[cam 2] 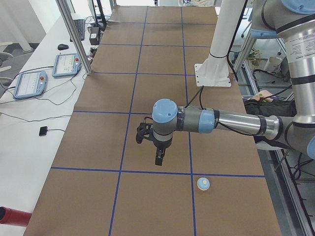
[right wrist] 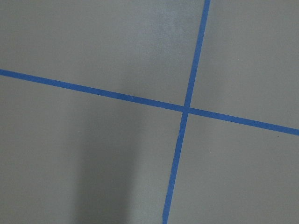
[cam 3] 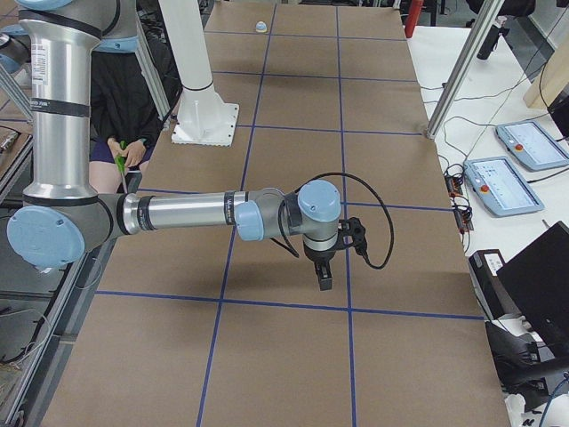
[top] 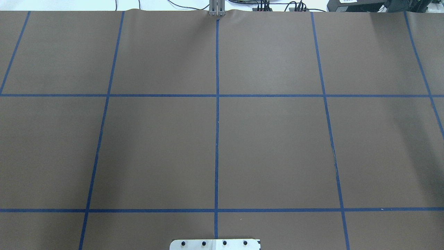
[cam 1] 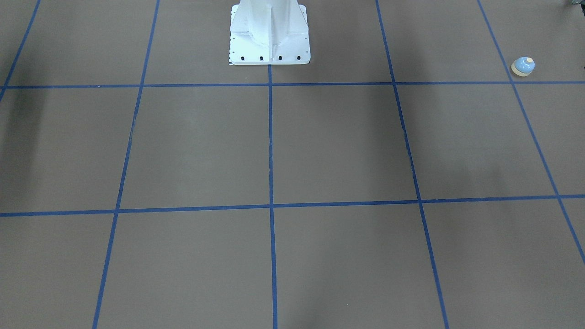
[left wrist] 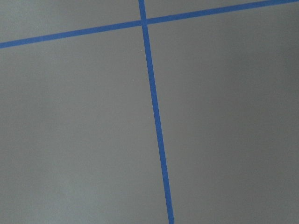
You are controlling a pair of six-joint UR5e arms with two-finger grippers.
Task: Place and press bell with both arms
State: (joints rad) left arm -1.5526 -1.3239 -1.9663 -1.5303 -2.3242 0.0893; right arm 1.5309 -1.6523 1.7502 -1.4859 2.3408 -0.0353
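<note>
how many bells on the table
1. The bell stands upright on the table, far toward the robot's left end, in the grid row nearest the robot. No other shows; none seems hidden.

Jaws unreadable, pedestal cropped
The white pedestal (cam 1: 269, 34) is cut off by the front view's top edge. The left gripper (cam 2: 158, 160) and right gripper (cam 3: 324, 281), forward of the pedestal, show only side-on, so their jaw gap cannot be told. Past the pedestal, the bell (cam 3: 260, 27) is too small for detail.
</note>
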